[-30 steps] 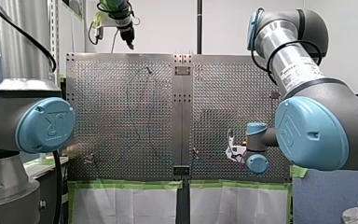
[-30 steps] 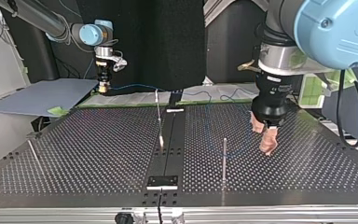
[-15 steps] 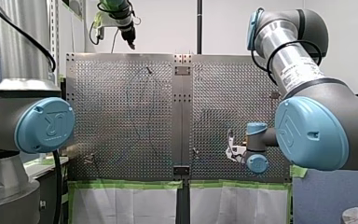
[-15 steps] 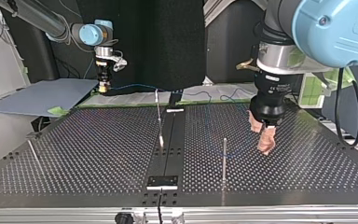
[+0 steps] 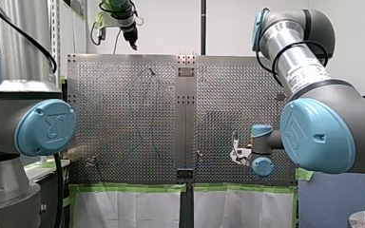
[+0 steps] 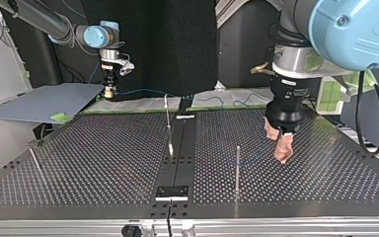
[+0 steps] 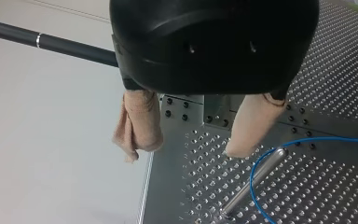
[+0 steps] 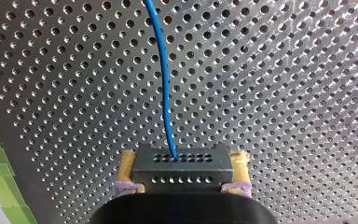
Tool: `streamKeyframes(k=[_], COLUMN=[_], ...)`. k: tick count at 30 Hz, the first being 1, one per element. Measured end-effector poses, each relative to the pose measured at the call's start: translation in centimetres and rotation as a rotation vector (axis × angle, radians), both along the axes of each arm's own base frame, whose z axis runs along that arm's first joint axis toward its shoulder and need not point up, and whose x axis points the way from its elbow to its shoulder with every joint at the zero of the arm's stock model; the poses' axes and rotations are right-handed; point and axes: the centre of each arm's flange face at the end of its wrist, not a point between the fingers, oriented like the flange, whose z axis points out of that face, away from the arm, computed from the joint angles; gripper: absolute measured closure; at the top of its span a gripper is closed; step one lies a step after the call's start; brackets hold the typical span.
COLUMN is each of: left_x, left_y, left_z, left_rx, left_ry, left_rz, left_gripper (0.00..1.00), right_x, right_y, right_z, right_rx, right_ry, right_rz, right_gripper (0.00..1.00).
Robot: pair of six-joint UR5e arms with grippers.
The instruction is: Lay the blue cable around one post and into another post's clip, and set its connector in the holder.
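- My right hand (image 6: 109, 92) is hanging at the upper left of the top view, near the far edge of the perforated desk (image 6: 79, 163).
- It is gripping the black connector (image 8: 179, 175). In the right wrist view its yellow pads (image 8: 127, 164) are pressing on the connector's two ends.
- The blue cable (image 8: 161, 60) is coming out of the connector's pierced face and running straight ahead of that hand, over the desk's holes.
- In the top view the cable is stretching from my right hand toward the upper middle of the frame, clear of the desk surface there.
- My left hand (image 6: 278, 145) is hanging high over the desk, right of centre in the top view. In the front view it is showing at the upper left, above the desk's far edge.
- Its fingers are standing well apart and holding nothing. Beige pads (image 7: 142, 126) are covering both of them.
- A thin metal post (image 6: 237, 168) is standing upright just left of my left hand in the top view.
- In the left wrist view this post is lying just beside one finger, and the cable is curving close past its tip. I cannot tell whether the two are touching.
- A second thin post (image 6: 168, 123) is rising at the middle of the top view, and a third (image 6: 34, 160) is leaning at the lower left.
- A black plate (image 6: 172, 191) is sitting on the desk's dark centre strip at the bottom centre.
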Motion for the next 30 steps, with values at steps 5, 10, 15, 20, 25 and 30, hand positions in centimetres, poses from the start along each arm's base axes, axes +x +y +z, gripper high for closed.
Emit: streamKeyframes(k=[5, 10, 15, 20, 25, 30], left_x=[0.0, 0.0, 0.0, 0.0, -0.2, -1.5], left_y=[0.0, 0.1, 0.1, 0.1, -0.1, -0.6], left_z=[0.0, 0.0, 0.0, 0.0, 0.0, -0.3], left_rx=[-0.001, 0.0, 0.001, 0.002, 0.003, 0.016], left_ry=[0.0, 0.0, -0.001, -0.001, 0.001, -0.006], left_rz=[0.001, 0.007, 0.009, 0.008, 0.004, -0.039], left_gripper=[0.0, 0.0, 0.0, 0.0, 0.0, 0.0], right_x=[0.0, -0.1, -0.1, -0.1, -0.1, -0.1], right_y=[0.0, -0.1, -0.1, -0.1, -0.1, -0.1], right_z=[0.0, 0.0, 0.0, 0.0, 0.0, 0.0], right_rx=[0.0, 0.0, -0.001, -0.001, -0.001, -0.001], right_ry=[0.0, 0.0, 0.0, 0.0, 0.001, 0.002], right_rz=[-0.001, -0.002, -0.002, -0.002, -0.002, -0.002], right_gripper=[1.0, 1.0, 1.0, 1.0, 1.0, 1.0])
